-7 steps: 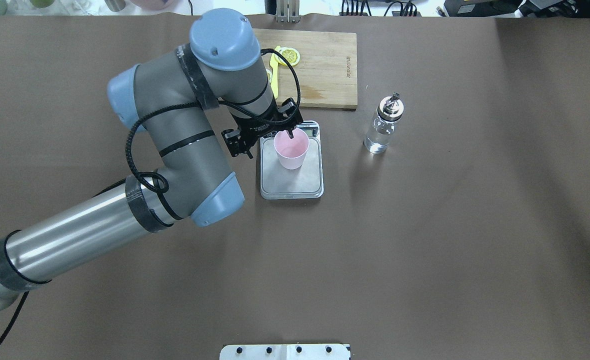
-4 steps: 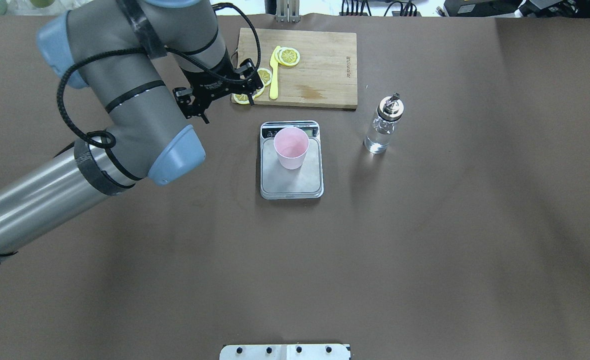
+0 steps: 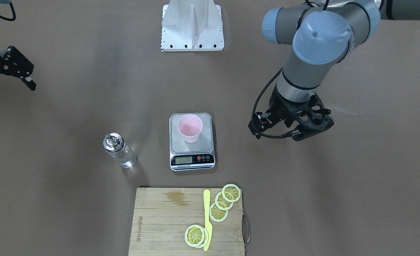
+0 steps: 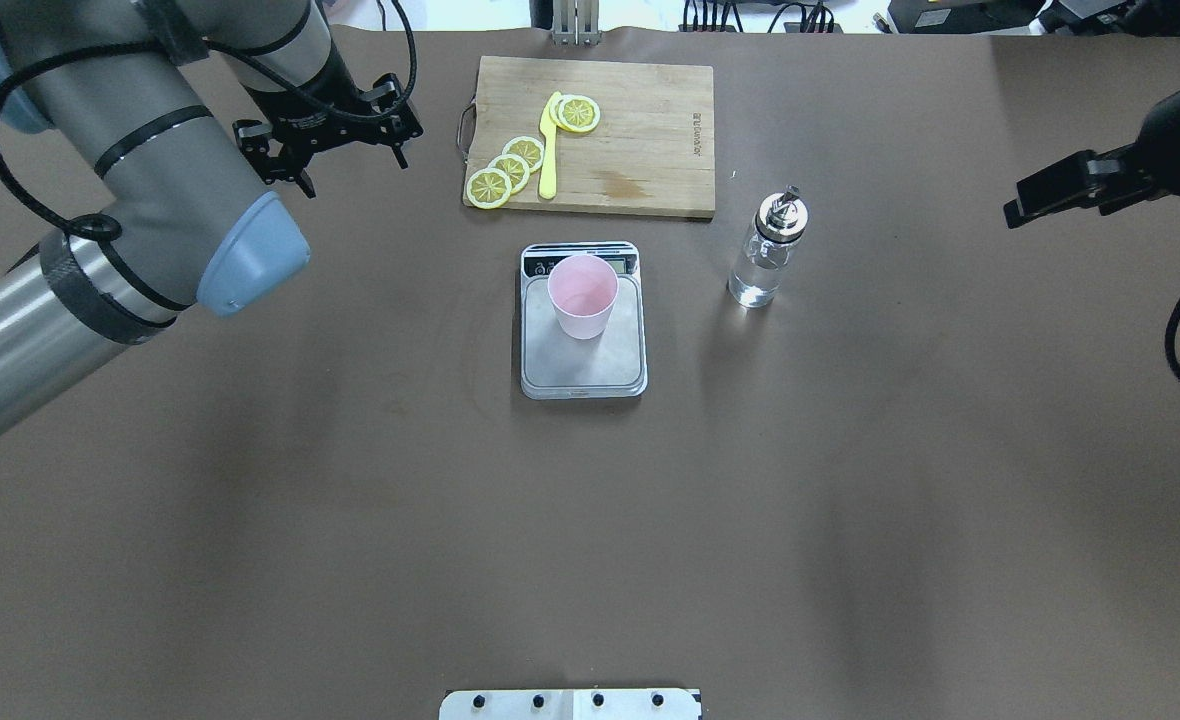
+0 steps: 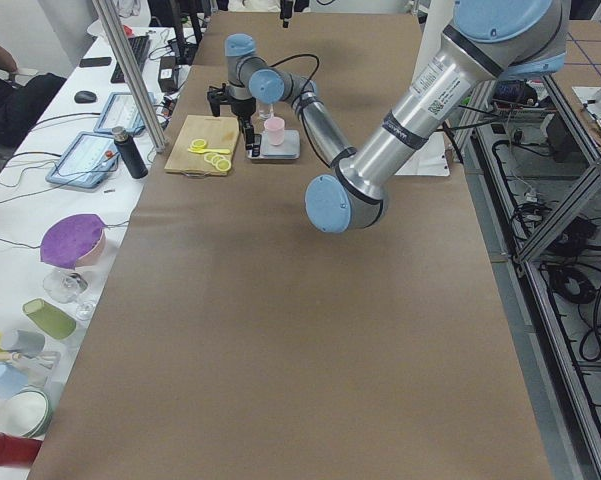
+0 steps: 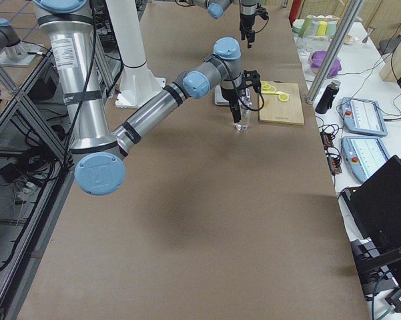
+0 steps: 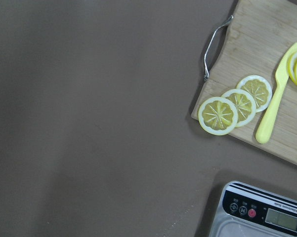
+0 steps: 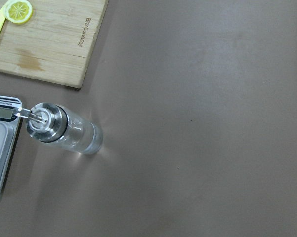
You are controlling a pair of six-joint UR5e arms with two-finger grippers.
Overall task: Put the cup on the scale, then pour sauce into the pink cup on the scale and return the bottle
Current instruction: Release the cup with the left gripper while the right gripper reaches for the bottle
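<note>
In the front-facing view you find the pink cup upright on the scale, the bottle standing apart nearby. The left gripper and the right gripper hover clear, jaws spread and empty. Overhead, the cutting board lies beyond the scale.

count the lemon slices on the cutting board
5. Three lemon slices overlap in a row near the cutting board's handle; two more overlap beside the yellow knife, one mostly covered, so another could hide.
</note>
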